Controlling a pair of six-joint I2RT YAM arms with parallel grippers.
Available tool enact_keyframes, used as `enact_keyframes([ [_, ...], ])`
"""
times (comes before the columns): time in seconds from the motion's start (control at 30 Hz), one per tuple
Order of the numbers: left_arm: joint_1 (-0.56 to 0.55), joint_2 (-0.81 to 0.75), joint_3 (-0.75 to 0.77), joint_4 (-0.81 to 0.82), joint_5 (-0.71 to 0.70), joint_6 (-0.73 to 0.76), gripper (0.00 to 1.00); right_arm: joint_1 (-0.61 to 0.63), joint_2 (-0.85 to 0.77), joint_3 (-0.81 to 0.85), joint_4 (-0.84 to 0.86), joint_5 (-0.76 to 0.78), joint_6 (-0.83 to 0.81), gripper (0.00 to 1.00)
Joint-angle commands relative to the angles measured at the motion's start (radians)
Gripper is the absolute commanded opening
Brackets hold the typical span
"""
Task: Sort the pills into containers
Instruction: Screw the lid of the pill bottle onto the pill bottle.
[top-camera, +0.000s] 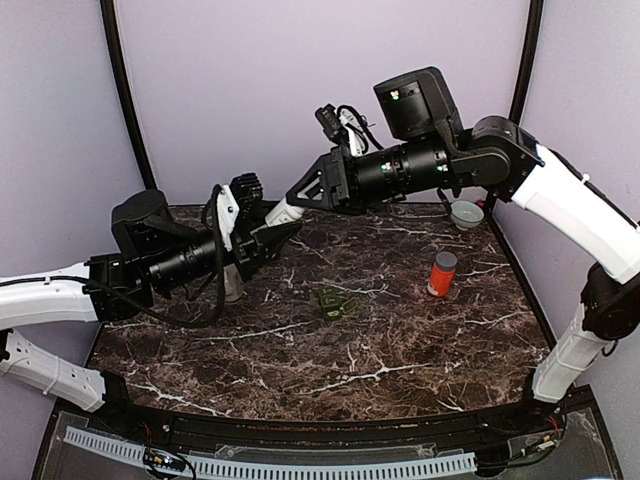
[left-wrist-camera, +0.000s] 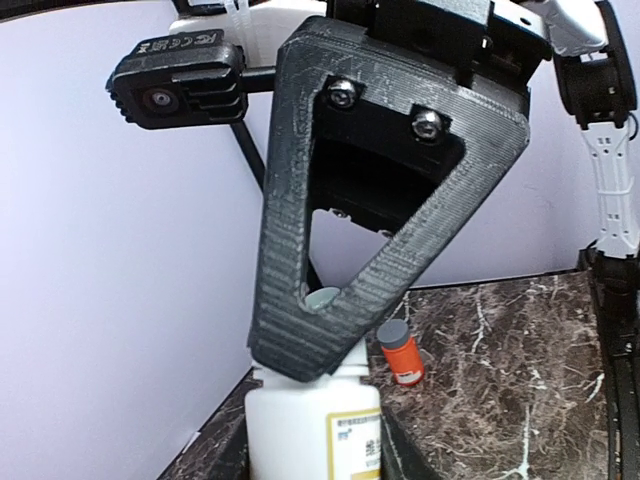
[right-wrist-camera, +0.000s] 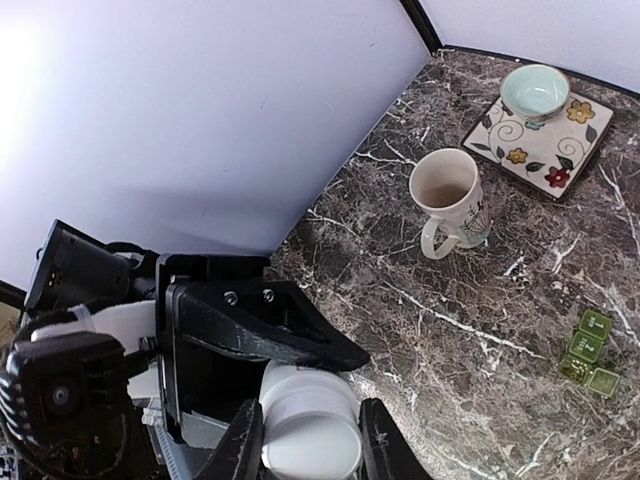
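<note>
Early: left pincer holds white bottle, right pincer pinches cap. Not open yet. No green pills sorted.

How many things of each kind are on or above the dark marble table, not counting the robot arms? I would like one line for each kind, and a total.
Pill bottles: 2 (white plastic pill bottle, orange pill bottle with grey cap)
Cream ceramic mug: 1
Pale blue ceramic bowls: 2
Square floral plate: 1
Green plastic pill organiser: 1
Total: 7
</note>
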Motion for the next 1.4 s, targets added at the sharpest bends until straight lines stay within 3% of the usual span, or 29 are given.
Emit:
enact_keyframes([
  [0.0, -0.094, 0.048, -0.022, 0.250, -0.147, 0.192, 0.00, 0.009, 0.086, -0.034, 0.117, -0.093, 0.097, 0.00],
  [0.27, -0.197, 0.107, -0.109, 0.544, -0.329, 0.451, 0.00, -0.019, 0.134, -0.016, 0.140, -0.136, 0.192, 0.00],
  [0.67, -0.276, 0.213, -0.180, 0.915, -0.449, 0.755, 0.00, -0.047, 0.167, 0.011, 0.142, -0.169, 0.267, 0.00],
  [0.77, -0.276, 0.214, -0.174, 0.907, -0.456, 0.732, 0.00, -0.053, 0.137, -0.021, 0.172, -0.158, 0.265, 0.01],
  [0.87, -0.276, 0.196, -0.163, 0.840, -0.458, 0.698, 0.00, -0.057, 0.097, -0.060, 0.213, -0.141, 0.234, 0.23],
  [1.1, -0.264, 0.155, -0.139, 0.676, -0.451, 0.592, 0.00, -0.058, 0.001, -0.119, 0.311, -0.112, 0.138, 0.49],
  [1.37, -0.188, 0.098, -0.099, 0.434, -0.410, 0.383, 0.00, -0.058, -0.145, -0.214, 0.383, -0.041, 0.067, 0.53],
])
